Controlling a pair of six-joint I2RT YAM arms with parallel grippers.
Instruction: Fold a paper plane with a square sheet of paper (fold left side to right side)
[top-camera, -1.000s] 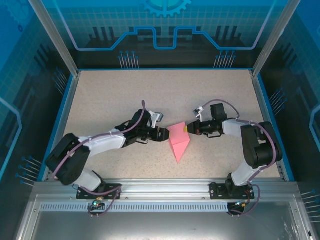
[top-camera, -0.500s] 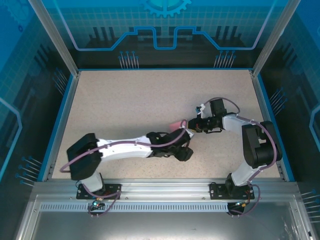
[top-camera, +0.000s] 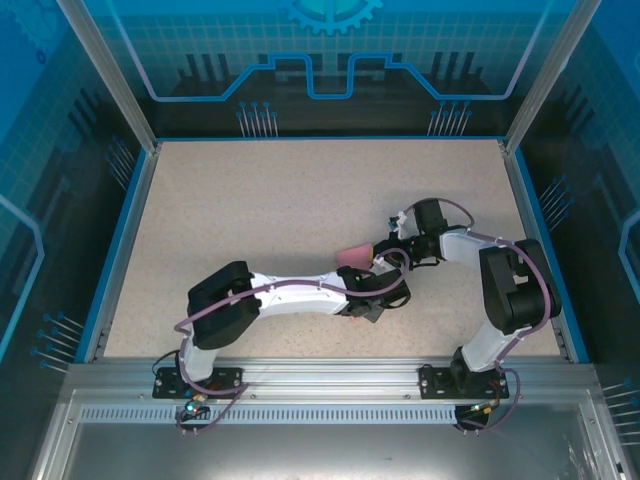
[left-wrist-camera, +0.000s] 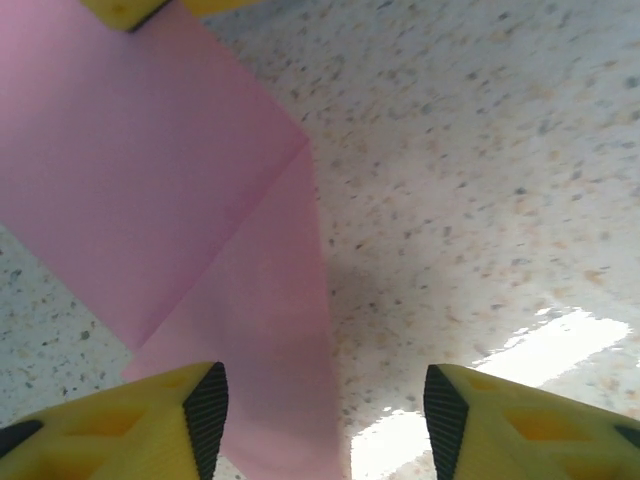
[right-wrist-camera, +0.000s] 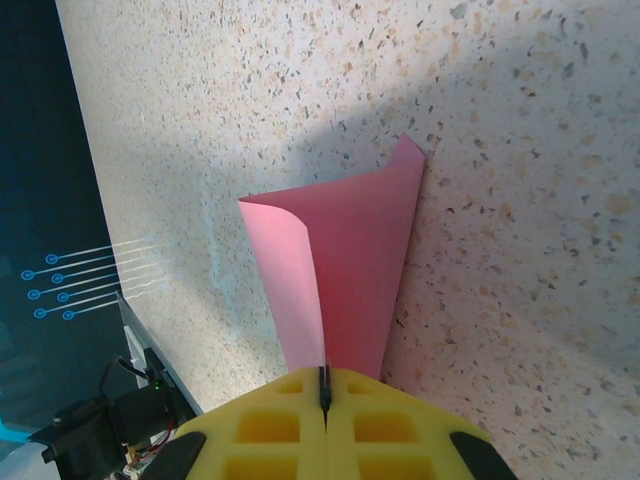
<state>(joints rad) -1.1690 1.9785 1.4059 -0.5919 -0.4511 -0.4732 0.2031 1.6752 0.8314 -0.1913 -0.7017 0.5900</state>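
Square sheet of paper (right-wrist-camera: 340, 260) is sitting curled in the pinch of my right gripper (right-wrist-camera: 323, 385), left gripper (left-wrist-camera: 325, 410) hovering released above it. Any slip is risking a crooked crease.

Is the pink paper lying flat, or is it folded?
Folded: the pink paper shows a diagonal crease, and one flap curls up where the right gripper pinches it.

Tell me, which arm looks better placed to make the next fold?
Probably left. The left gripper hangs open over the paper, free to press it; the right gripper is shut on one end, holding it.
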